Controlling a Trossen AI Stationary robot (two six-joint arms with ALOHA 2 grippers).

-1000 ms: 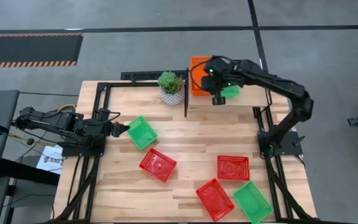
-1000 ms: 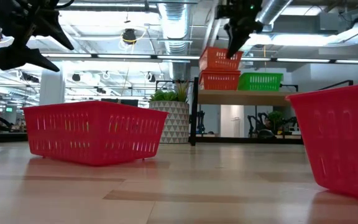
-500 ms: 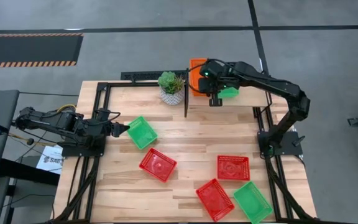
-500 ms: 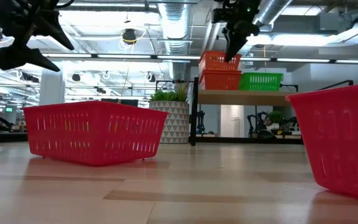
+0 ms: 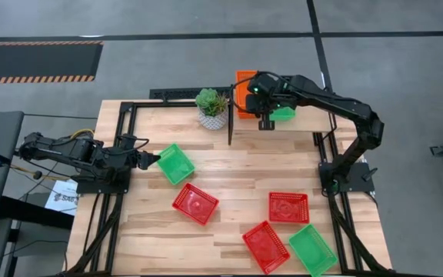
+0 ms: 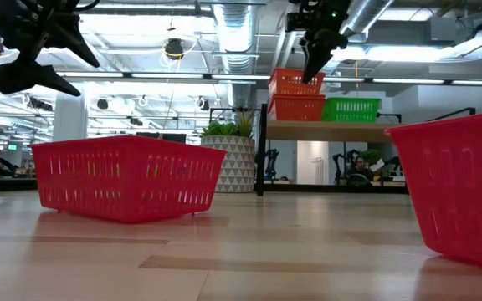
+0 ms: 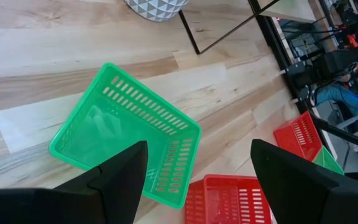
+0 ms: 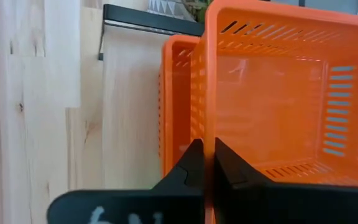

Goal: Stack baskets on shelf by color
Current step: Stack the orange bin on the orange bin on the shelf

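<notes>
Over the shelf (image 6: 333, 130), right gripper (image 8: 205, 163) reaching down, jaws pinching upper orange basket (image 8: 272, 93) wall, left jaws spread.

We see bare surface (image 5: 268, 165) mid-table, open for a hand. Far side is crowded: the plant (image 5: 211, 108) stands just left of the shelf (image 5: 302, 127), whose left end carries orange baskets (image 5: 244, 94). Near right, red baskets (image 5: 288, 207) cluster.

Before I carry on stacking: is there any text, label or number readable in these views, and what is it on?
"SA…": start of a printed word on a white paper lying at the table's left edge under the left arm; the rest is hidden.
White handwritten marks on the right gripper body: partly cut off, not readable.
Baskets, shelf, plant pot: no text visible.
</notes>
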